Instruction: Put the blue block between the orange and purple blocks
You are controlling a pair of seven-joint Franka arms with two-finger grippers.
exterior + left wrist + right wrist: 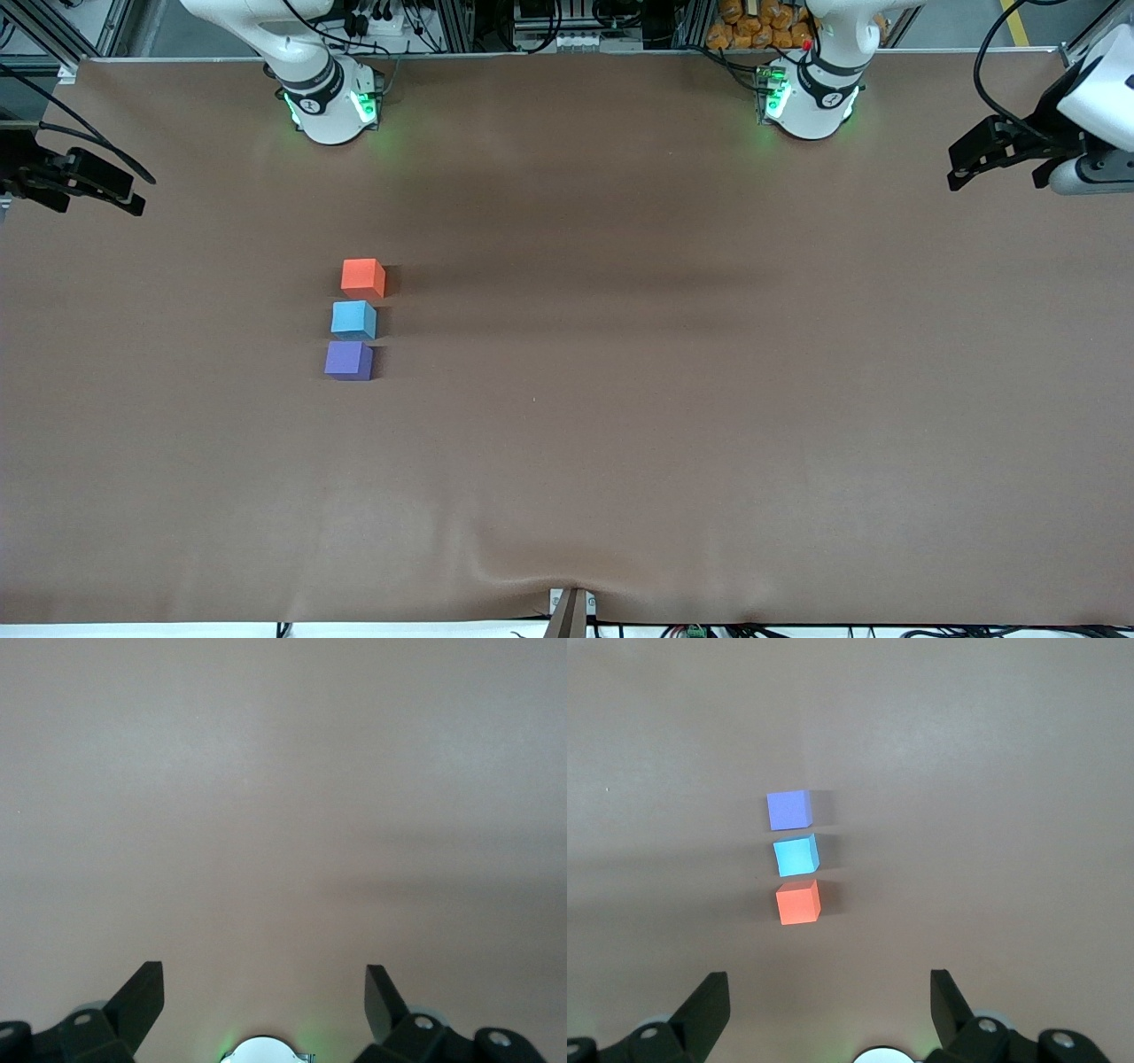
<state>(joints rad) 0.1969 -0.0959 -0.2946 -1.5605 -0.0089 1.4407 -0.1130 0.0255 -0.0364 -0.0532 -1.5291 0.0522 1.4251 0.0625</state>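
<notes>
Purple block point(348, 361) nearest, blue block point(353, 319) middle, orange block point(362, 277): three cubes.

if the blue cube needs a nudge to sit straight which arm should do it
Right. The small sky-blue matte cube lies toward that arm's end of the table, and the open right hand already sees it; the open left hand sees only bare table.

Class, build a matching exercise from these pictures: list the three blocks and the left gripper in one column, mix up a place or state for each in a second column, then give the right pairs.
Column 1
1. orange block
2. blue block
3. purple block
4. left gripper

Column 2
A. nearest the front camera of the three blocks
B. open, over bare table
C. farthest from the front camera of the three blocks
D. in the middle of the row

Pairs: 1-C, 2-D, 3-A, 4-B
</notes>
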